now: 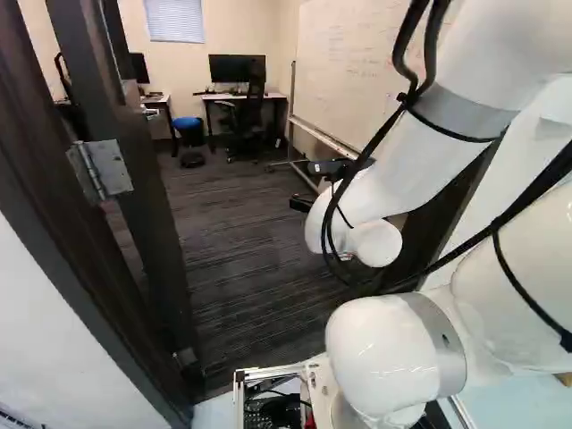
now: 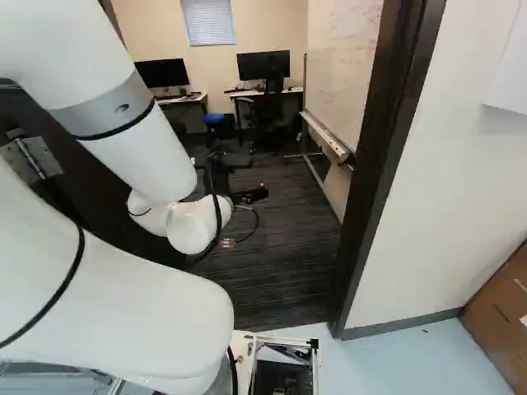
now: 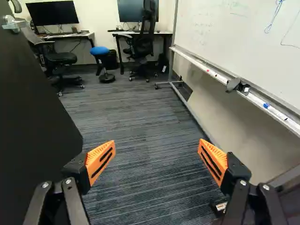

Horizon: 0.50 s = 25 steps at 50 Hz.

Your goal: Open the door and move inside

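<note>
The white arm (image 1: 407, 161) reaches through the doorway, past the open door (image 1: 147, 188).
Nearest, the dark door frame (image 2: 383, 156) rises at the right of the right base view; the door hangs by its hinge (image 1: 100, 168) at the left of the left base view. The gripper (image 2: 254, 178) has its orange-padded fingers spread wide, nothing between them, one near the door, though contact cannot be told. Beyond lie the striped carpet (image 3: 136, 122), the whiteboard (image 3: 234, 42), a blue-topped stool (image 3: 99, 50), then desks with monitors.
</note>
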### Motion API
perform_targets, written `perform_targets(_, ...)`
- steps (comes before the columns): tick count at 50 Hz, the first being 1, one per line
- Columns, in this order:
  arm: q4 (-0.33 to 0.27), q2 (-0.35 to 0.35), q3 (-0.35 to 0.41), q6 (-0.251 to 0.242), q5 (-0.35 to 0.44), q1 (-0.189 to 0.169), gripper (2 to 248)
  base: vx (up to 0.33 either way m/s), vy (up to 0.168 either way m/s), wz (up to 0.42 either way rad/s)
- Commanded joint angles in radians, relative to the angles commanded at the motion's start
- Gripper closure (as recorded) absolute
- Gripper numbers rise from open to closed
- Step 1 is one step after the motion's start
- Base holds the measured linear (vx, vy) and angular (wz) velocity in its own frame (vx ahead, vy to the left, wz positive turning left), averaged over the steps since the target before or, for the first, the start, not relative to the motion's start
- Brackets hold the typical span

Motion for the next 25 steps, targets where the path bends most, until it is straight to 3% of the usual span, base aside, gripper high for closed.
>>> perform_targets(25, 0.000, 0.000, 0.000, 0.000, 0.000, 0.000, 3, 0.179, 0.005, -0.008)
